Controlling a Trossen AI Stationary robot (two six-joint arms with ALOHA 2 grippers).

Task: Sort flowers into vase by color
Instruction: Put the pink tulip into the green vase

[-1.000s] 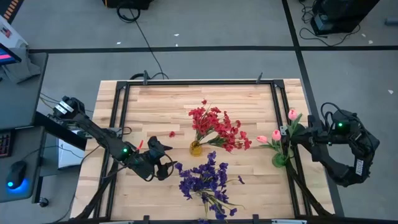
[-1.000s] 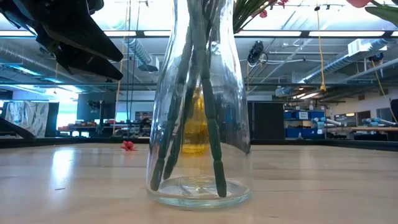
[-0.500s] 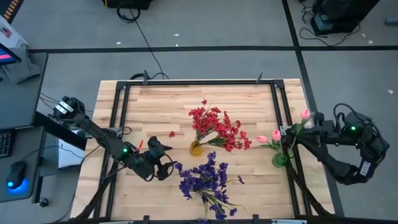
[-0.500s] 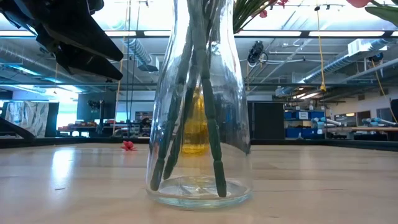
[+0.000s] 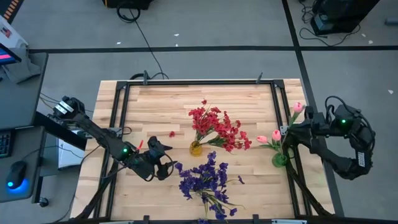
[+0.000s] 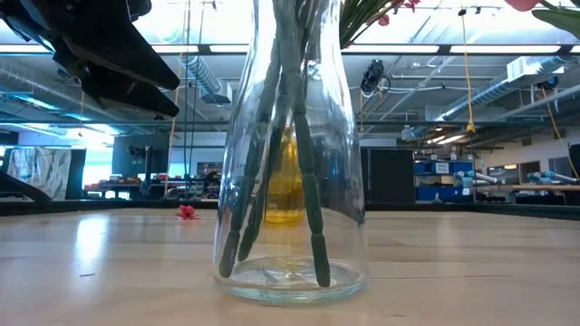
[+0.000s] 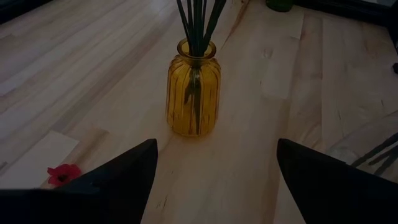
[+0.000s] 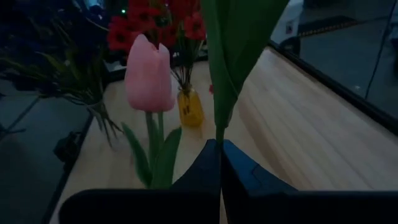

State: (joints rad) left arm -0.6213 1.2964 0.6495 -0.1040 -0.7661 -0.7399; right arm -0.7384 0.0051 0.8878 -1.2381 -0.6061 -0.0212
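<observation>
Wooden planks (image 5: 155, 106) carry three vases. Nearest, we see the clear vase (image 6: 290, 181) of purple flowers (image 5: 204, 177), then the amber vase (image 7: 193, 87) with red flowers (image 5: 214, 127), a loose red bloom (image 7: 62, 174) nearby. Our left gripper (image 5: 163, 157) hangs just beside the purple bunch, jaws wide, holding nothing. At the right edge, our right gripper (image 5: 297, 132) pinches a pink tulip (image 5: 298, 107) stem above the green vase (image 5: 279, 159).
</observation>
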